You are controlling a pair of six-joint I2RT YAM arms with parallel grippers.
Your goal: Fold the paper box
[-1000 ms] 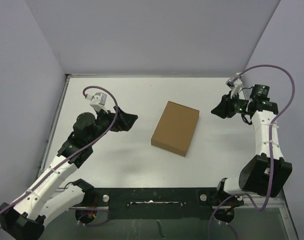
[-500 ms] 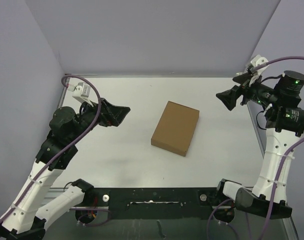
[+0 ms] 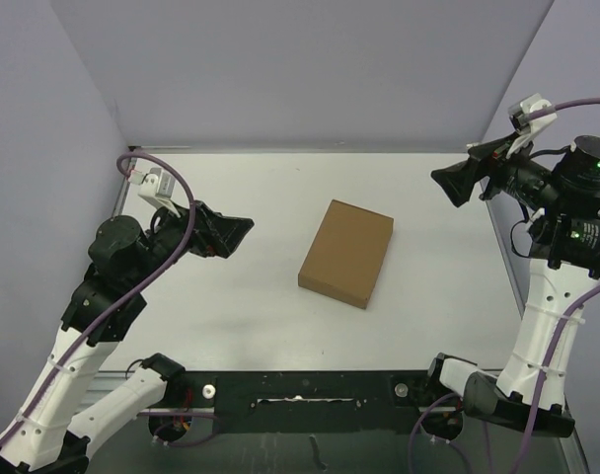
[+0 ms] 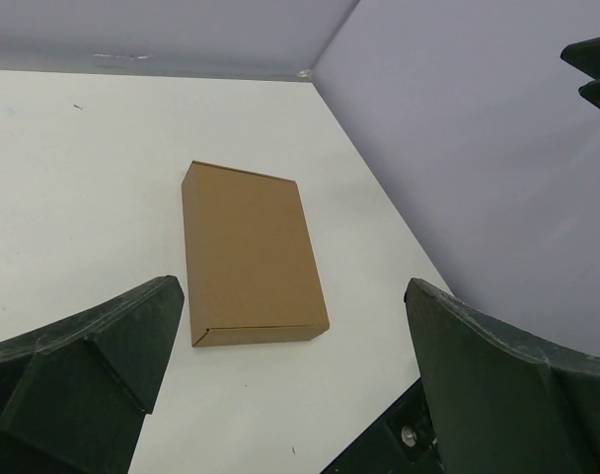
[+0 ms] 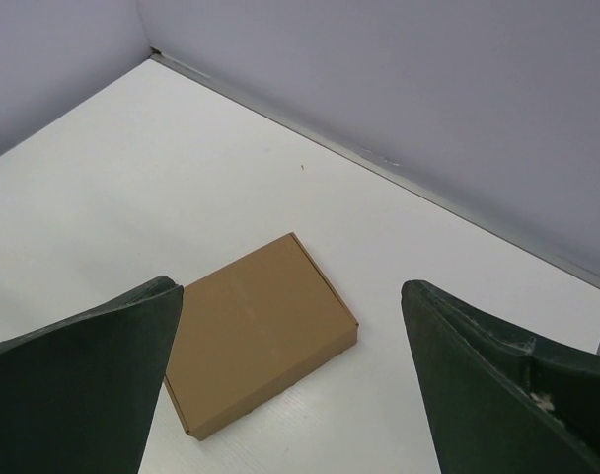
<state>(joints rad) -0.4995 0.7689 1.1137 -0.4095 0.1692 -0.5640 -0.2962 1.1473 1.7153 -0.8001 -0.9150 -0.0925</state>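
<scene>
The paper box (image 3: pixel 346 253) lies closed and flat in the middle of the white table, a shallow brown cardboard rectangle turned slightly clockwise. It also shows in the left wrist view as the paper box (image 4: pixel 249 253) and in the right wrist view as the paper box (image 5: pixel 261 331). My left gripper (image 3: pixel 231 235) hangs raised well to the box's left, open and empty. My right gripper (image 3: pixel 452 185) is raised high at the right, far from the box, open and empty. Through each wrist view the fingers (image 4: pixel 88 370) (image 5: pixel 497 385) stand wide apart with the box seen between them.
The white table (image 3: pixel 231 296) is walled by pale purple panels at the back and both sides. A black rail (image 3: pixel 310 390) with the arm bases runs along the near edge. Purple cables loop off both wrists.
Both arms have lifted up and outward away from the box. The right gripper has opened wide. The box has not moved.
</scene>
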